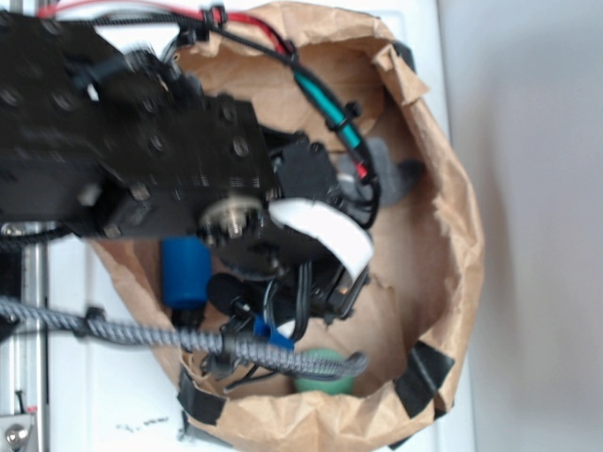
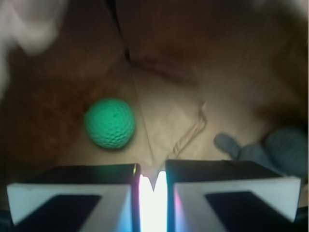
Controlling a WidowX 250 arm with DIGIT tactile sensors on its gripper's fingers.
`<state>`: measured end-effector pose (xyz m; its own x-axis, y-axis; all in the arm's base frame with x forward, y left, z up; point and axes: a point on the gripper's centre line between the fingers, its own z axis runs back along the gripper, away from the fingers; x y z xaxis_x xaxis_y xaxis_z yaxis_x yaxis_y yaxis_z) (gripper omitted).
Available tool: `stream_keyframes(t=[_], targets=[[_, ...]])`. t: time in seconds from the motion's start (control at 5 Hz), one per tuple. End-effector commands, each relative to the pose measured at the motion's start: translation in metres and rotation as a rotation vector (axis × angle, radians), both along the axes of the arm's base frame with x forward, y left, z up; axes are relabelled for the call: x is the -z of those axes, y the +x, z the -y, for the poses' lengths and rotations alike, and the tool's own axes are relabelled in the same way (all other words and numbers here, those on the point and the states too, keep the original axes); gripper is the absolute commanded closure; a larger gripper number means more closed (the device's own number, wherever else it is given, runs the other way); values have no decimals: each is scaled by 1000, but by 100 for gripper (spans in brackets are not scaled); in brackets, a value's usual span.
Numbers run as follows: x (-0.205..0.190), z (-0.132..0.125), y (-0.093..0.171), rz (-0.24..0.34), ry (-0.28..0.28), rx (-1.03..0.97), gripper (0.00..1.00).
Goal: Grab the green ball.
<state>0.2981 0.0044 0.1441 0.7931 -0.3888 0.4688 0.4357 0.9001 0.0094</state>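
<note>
The green ball [image 2: 110, 123] lies on the brown paper floor of the bag, small, round and dimpled. In the wrist view it is ahead and to the left of my gripper [image 2: 153, 176], well clear of the fingertips. The two fingers stand close together with only a narrow bright slit between them and nothing held. From the exterior camera the green ball [image 1: 325, 369] shows near the bag's lower rim, partly behind a braided cable, and the arm hides my gripper's tips.
A crumpled brown paper bag [image 1: 443, 235] walls in everything. A blue bottle [image 1: 184, 268] lies under the arm at the left. A grey plush toy [image 2: 263, 150] sits right of my gripper. A pale blurred shape [image 2: 29, 24] fills the wrist view's upper left. A grey braided cable [image 1: 141, 334] crosses the bag.
</note>
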Motion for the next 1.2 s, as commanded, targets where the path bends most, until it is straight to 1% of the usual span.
stream_keyframes(t=[0.0, 0.2, 0.4, 0.6, 0.8, 1.0], targets=[[-36, 5, 1, -6, 44, -27, 0], [-17, 25, 0, -10, 29, 147, 0], [22, 56, -3, -37, 150, 226, 0], [52, 81, -1, -36, 198, 333, 0], [62, 105, 3, -9, 225, 422, 0], [59, 107, 6, 41, 129, 489, 0]])
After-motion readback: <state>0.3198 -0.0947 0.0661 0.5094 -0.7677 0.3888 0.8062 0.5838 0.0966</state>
